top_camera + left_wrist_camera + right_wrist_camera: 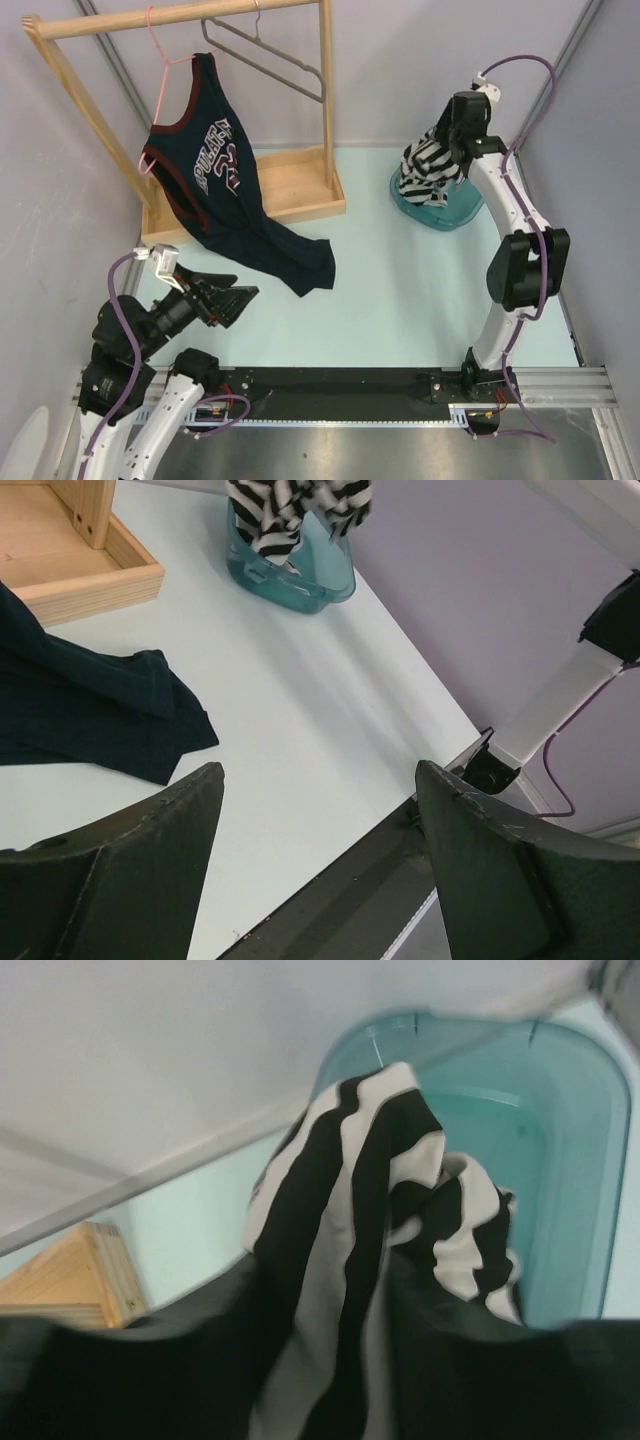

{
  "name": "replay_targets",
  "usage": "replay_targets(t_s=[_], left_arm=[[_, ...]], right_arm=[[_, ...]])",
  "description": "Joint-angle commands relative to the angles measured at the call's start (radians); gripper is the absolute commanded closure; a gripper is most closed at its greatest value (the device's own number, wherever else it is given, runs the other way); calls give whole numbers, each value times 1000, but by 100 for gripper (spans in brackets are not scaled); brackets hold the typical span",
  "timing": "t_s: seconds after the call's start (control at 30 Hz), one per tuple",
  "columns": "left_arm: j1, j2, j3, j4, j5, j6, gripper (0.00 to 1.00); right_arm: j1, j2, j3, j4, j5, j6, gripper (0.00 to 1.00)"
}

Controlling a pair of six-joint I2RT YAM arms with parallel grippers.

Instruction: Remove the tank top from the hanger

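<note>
Two arms show from above, each at its own spot. The navy tank top (205, 170), trimmed in red, hangs from a pink hanger (160, 70) on the rail of a wooden rack (300, 195) at the far left. Its lower half trails down onto the pale desk (400, 290) and lies crumpled there.

My left pincer (243, 303) is held high, just beside that trailing hem, spread wide and holding nothing. Its wrist view shows the dark hem off to the left of the fingers, not between them. My right pincer (447, 145) is well apart at the right, letting go of a black-and-white striped garment (428, 165) that dangles over a teal bin (450, 212).

I judge the removal not yet begun: the top is on the hanger and neither pincer touches it. Next I need to bring the left pincer onto the cloth, close on it, and pull down and away so the straps slip free without dragging the hanger off the rail.
</note>
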Motion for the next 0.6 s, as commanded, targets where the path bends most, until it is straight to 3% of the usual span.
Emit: replay_targets(t_s=[0.0, 0.03, 0.2, 0.3, 0.53, 0.57], left_arm=[[-2, -2, 24, -1, 14, 35, 18], [-2, -4, 28, -4, 9, 35, 18], [-2, -1, 61, -9, 3, 21, 17], [-2, -13, 68, -21, -14, 13, 18], [-2, 22, 104, -68, -132, 61, 17], [-2, 51, 123, -75, -156, 67, 17]], right_arm=[[-36, 49, 105, -209, 28, 98, 35], [-42, 54, 98, -231, 22, 106, 25], [-41, -13, 47, -317, 22, 89, 8], [-20, -92, 18, -366, 34, 69, 7], [310, -351, -308, -349, 155, 89, 4], [438, -381, -351, -336, 216, 123, 4]])
